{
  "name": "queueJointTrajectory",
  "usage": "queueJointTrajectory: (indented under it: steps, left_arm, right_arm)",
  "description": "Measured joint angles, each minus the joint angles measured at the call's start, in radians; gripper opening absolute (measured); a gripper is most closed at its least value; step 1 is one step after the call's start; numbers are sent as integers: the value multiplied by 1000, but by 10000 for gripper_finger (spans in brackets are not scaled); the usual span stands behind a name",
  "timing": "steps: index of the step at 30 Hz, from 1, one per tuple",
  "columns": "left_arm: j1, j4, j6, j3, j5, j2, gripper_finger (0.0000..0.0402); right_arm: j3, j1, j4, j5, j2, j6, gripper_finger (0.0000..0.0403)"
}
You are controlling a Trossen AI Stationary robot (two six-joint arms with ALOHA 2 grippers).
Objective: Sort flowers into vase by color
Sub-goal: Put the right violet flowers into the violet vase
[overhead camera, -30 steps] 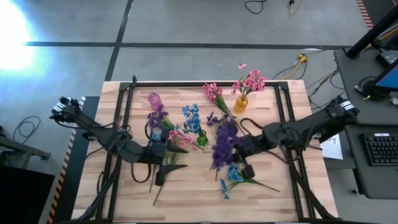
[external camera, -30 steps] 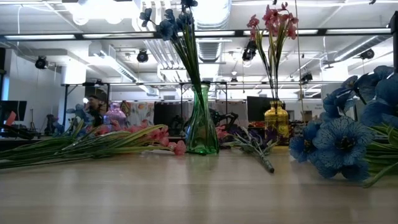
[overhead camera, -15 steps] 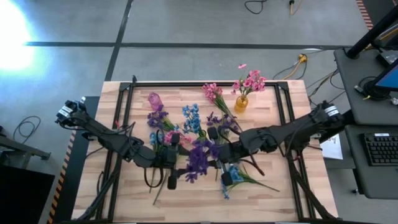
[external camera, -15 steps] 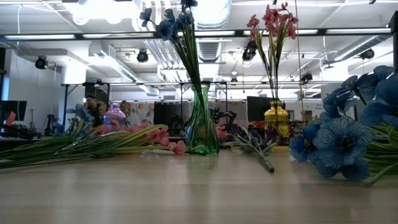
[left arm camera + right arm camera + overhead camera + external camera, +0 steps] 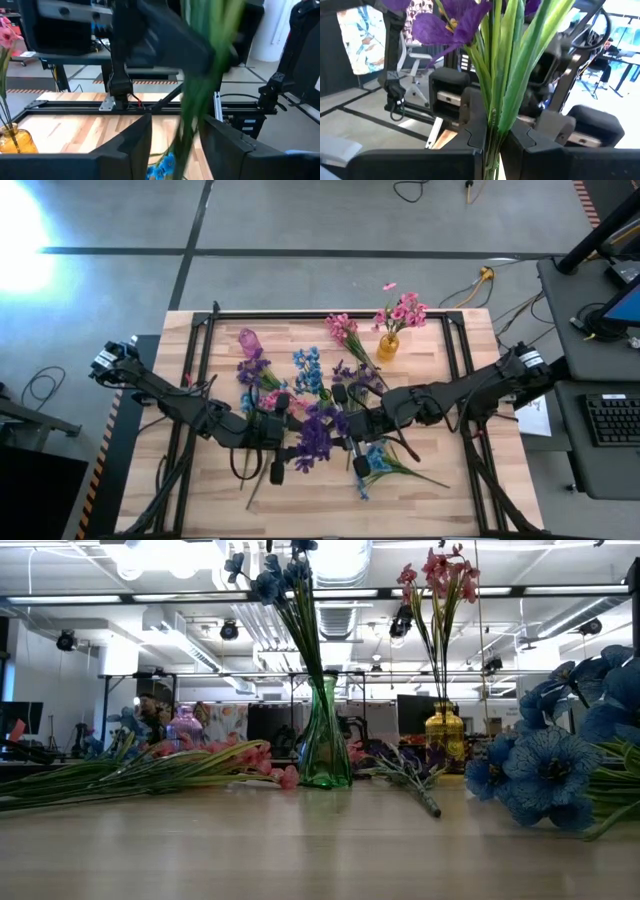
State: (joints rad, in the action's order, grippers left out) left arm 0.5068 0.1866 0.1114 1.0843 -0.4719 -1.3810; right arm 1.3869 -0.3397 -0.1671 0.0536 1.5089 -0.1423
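My right gripper (image 5: 345, 428) (image 5: 492, 137) is shut on a purple flower sprig (image 5: 315, 437), held over the table's middle. My left gripper (image 5: 285, 430) (image 5: 175, 150) is open, and the sprig's green stems (image 5: 192, 100) stand between its fingers; whether they touch a finger does not show. A green vase (image 5: 323, 402) (image 5: 325, 745) holds blue flowers, a yellow vase (image 5: 388, 346) (image 5: 444, 740) holds pink ones, and a pink vase (image 5: 248, 338) stands far left. Neither arm shows in the low view. My right gripper pinches the purple sprig's bundled green stems (image 5: 492, 112) between its two fingers (image 5: 470, 125), a little below the blossoms (image 5: 447, 22). The fingers come level from the table's right and lie across the stems. The sprig is lifted clear of the table.
Loose sprigs lie on the wood: pink ones (image 5: 343, 330) by the far edge, pink ones (image 5: 282, 398) left of the green vase, purple ones (image 5: 352, 370) behind the grippers, blue ones (image 5: 378, 465) (image 5: 545, 775) toward the near right. A black frame (image 5: 205, 340) borders the table.
My right gripper has carried the purple sprig toward the table's left and a little nearer, up to my left gripper. My left gripper has moved toward the table's right, so the stems now stand between its fingers. Most of this happened in the first half second.
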Motion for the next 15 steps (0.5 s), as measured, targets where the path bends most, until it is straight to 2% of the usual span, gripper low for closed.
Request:
queueJointTrajectory:
  steps: [4,8,11,15]
  left_arm:
    - [-6,-3,-1,0,0,1,105]
    - [-7,-14,-2,0,1,2,48]
    - [-7,-34,-6,0,1,4,9]
    - [-7,-55,-18,0,-23,12,5]
  right_arm:
    - [0,2,1,3,13,4,27]
    - [0,13,3,2,15,36,36]
    - [0,15,20,3,13,41,60]
    - [-1,16,44,3,-3,89,111]
